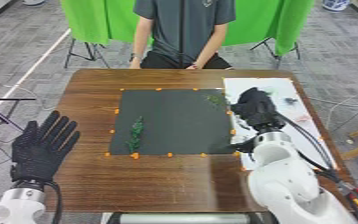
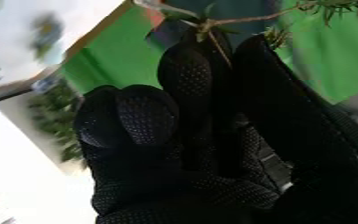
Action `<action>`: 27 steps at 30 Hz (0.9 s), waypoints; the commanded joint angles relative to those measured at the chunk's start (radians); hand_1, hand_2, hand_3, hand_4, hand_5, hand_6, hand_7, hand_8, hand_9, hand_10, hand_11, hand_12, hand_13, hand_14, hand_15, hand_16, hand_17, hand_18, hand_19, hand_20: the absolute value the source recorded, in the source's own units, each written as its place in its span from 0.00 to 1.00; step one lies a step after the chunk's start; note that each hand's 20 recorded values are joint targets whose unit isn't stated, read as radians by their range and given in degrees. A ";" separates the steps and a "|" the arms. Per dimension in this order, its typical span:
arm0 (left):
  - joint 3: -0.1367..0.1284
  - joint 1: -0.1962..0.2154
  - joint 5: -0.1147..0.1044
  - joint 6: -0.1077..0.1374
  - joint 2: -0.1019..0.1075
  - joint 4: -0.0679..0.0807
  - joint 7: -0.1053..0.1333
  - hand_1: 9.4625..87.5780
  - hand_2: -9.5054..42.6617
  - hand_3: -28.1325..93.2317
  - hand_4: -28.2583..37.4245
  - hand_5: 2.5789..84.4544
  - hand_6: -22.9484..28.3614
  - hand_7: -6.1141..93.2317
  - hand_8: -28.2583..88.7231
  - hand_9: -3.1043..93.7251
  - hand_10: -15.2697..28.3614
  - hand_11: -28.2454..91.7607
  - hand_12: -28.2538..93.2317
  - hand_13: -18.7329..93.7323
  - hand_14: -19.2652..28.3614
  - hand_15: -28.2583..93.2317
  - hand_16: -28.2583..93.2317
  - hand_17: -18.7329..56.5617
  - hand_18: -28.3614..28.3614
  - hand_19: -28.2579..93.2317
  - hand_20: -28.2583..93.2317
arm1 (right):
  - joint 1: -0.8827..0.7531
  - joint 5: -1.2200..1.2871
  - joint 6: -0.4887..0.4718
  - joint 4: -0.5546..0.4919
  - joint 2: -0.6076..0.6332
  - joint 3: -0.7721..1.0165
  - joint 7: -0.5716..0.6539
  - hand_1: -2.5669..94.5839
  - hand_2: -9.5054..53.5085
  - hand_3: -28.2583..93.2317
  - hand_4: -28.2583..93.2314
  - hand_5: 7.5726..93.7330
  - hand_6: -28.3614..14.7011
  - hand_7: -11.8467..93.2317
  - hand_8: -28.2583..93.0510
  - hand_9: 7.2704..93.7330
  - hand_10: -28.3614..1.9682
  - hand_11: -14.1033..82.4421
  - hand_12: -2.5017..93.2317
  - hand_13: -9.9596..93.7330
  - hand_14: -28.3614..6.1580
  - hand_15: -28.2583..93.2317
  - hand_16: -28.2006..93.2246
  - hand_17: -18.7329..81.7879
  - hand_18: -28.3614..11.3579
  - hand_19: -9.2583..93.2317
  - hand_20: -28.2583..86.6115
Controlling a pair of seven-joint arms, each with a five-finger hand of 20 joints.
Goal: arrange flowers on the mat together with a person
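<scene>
Operator: State the step. Reference: mat centre in the head view, 12 at the far edge.
Technician: Left to right. Left hand (image 1: pixel 44 145), between 8 and 9 o'clock: fingers straight and slightly apart, holding nothing. First sprig (image 1: pixel 136 133), 8 o'clock: lying on the mat (image 1: pixel 177 120). Second sprig (image 1: pixel 214 100), between 1 and 2 o'clock: its stem pinched between the thumb and fingers of the right hand (image 1: pixel 257 106), at 2 o'clock. Assessed step: placement of the second sprig.
Operator: Next move?
Technician: Judged requirement: set its angle, lower it until supported by the mat, then release. The fork could snag on the glove at release.
Operator: Materials and shapes?
Technician: Left to right again. Left glove: black fabric, dotted palm. Table (image 1: pixel 87 180): brown wood, visible grain. First sprig: slender, upright in the view, densely leafed. Mat: dark, matt, rectangular, orange markers along its edges. Second sprig: thin, brownish, forked stem; narrow, spiky green leaves. Right glove: black, with textured fingertips. White sheet (image 1: pixel 316 146), 3 o'clock: flat, pale; it bears a pinkish flower (image 1: pixel 301 118), petal detail indistinct.
</scene>
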 commanded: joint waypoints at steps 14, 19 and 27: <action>0.021 -0.006 0.017 0.021 -0.002 0.011 -0.034 0.25 0.44 0.84 0.00 0.52 0.60 0.15 0.17 0.44 0.69 0.35 0.30 0.43 0.71 0.38 0.20 0.21 0.72 0.44 0.33 | 0.077 -0.143 -0.206 0.182 -0.213 -0.265 -0.026 0.52 0.12 0.81 0.11 0.72 0.57 0.58 0.36 0.74 0.42 0.69 0.45 0.77 0.45 0.84 0.51 0.63 0.11 1.00 0.51; 0.037 -0.022 0.018 0.027 0.001 0.018 -0.043 0.25 0.43 0.84 0.00 0.52 0.60 0.15 0.17 0.44 0.69 0.35 0.30 0.43 0.71 0.38 0.20 0.21 0.72 0.44 0.33 | 0.064 -0.169 -0.215 0.220 -0.262 -0.272 -0.037 0.52 0.12 0.80 0.10 0.72 0.58 0.59 0.35 0.74 0.42 0.70 0.44 0.78 0.46 0.84 0.50 0.64 0.11 1.00 0.52; 0.062 -0.052 0.025 0.027 0.002 0.030 -0.064 0.26 0.40 0.84 0.00 0.52 0.60 0.15 0.17 0.44 0.69 0.35 0.30 0.43 0.72 0.38 0.20 0.21 0.72 0.44 0.33 | 0.075 -0.228 -0.165 0.299 -0.338 -0.298 -0.041 0.54 0.09 0.80 0.09 0.74 0.61 0.58 0.34 0.77 0.46 0.72 0.42 0.82 0.53 0.84 0.51 0.70 0.13 1.00 0.57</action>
